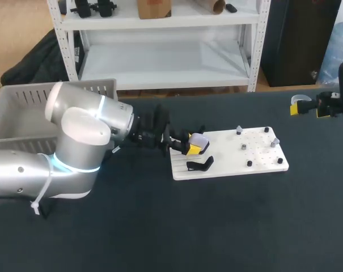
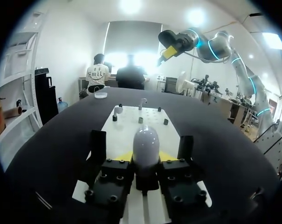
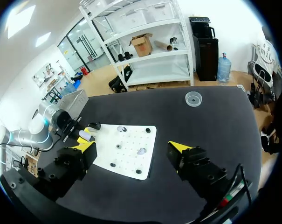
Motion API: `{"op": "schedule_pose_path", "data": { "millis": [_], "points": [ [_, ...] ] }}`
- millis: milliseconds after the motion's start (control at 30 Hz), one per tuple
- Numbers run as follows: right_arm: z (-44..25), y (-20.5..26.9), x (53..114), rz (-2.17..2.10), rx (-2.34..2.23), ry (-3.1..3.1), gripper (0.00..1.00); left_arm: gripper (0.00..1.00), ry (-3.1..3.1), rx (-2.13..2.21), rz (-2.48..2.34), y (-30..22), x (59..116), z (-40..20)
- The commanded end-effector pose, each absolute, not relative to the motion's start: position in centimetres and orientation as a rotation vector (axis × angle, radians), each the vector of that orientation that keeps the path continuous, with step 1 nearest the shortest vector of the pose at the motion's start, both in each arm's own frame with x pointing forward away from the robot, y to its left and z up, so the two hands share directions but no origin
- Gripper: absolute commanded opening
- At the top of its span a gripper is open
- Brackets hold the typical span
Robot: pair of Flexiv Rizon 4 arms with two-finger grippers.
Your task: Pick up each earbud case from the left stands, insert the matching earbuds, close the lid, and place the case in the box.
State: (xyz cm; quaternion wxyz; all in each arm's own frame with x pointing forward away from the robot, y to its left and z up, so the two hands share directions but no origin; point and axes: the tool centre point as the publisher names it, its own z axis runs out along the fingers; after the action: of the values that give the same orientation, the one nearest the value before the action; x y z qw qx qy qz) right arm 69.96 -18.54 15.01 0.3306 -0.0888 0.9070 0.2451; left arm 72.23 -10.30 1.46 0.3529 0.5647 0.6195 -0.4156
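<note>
A lavender earbud case (image 1: 198, 140) sits between the yellow tips of my left gripper (image 1: 193, 145) at the back-left corner of the white board (image 1: 228, 163). In the left wrist view the fingers press the case (image 2: 146, 140) from both sides, so the gripper (image 2: 145, 157) is shut on it. An empty black stand (image 1: 200, 164) is just beside it on the board. Small earbuds (image 1: 275, 141) and pegs lie at the board's right end. My right gripper (image 1: 309, 106) hangs open and empty, high over the table's far right; in its own view its gripper (image 3: 133, 148) looks down on the board (image 3: 127, 154).
A grey slatted box (image 1: 24, 107) stands at the table's back left, behind my left arm. A small clear round dish (image 3: 193, 98) rests on the dark tabletop beyond the board. Black pegs (image 1: 249, 164) dot the board's right half.
</note>
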Motion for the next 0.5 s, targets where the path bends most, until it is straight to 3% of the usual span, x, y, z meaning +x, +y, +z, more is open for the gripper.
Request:
{"op": "schedule_pose_path", "data": {
  "millis": [33, 500],
  "points": [
    [15.0, -18.6, 70.0, 0.640, -0.233, 2.373, 1.00, 0.00, 1.574, 1.454, -1.088, -9.8, 72.6, 1.6],
    [15.0, -18.6, 70.0, 0.640, -0.233, 2.373, 1.00, 0.00, 1.485, 1.474, -0.999, -9.4, 73.0, 5.6]
  ]
}}
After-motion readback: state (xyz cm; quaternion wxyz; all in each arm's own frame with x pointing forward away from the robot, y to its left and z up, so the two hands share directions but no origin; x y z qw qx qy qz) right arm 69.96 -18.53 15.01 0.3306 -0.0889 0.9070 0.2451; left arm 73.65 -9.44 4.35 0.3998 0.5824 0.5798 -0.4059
